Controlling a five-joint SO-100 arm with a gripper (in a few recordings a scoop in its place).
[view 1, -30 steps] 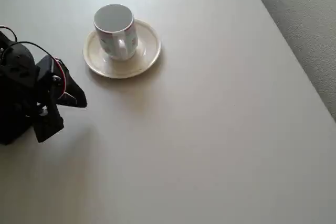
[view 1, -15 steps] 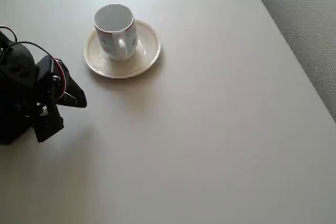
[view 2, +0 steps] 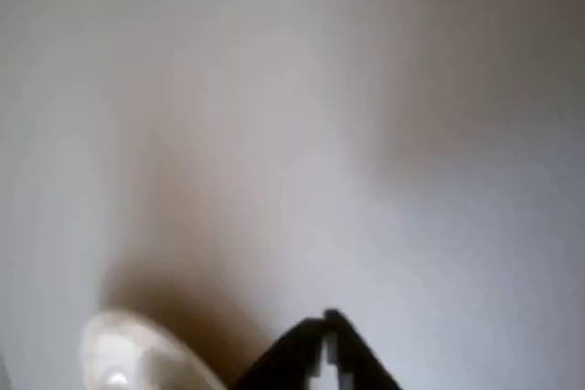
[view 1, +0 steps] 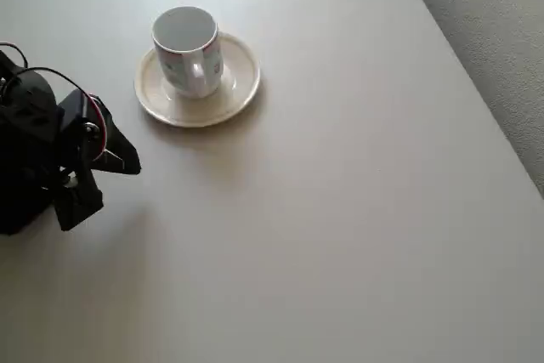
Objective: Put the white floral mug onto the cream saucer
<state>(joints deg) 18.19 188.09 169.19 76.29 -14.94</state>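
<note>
Nothing moved, white floral mug (view 1: 187,50) on cream saucer (view 1: 234,91), end effector (view 2: 327,331) seemingly closed, empty.

Overhead view: black arm (view 1: 34,155) cut off by left edge, base out of frame; gripper (view 1: 106,180) seen from above, jaws' gap not readable. White floral mug (view 1: 188,50) hides part of the cream saucer (view 1: 228,95); floral marks too small to make out. Wrist view: all blurred; saucer (view 2: 137,353) cut by bottom edge, gripper (view 2: 324,358) tips cropped at the bottom.
</note>
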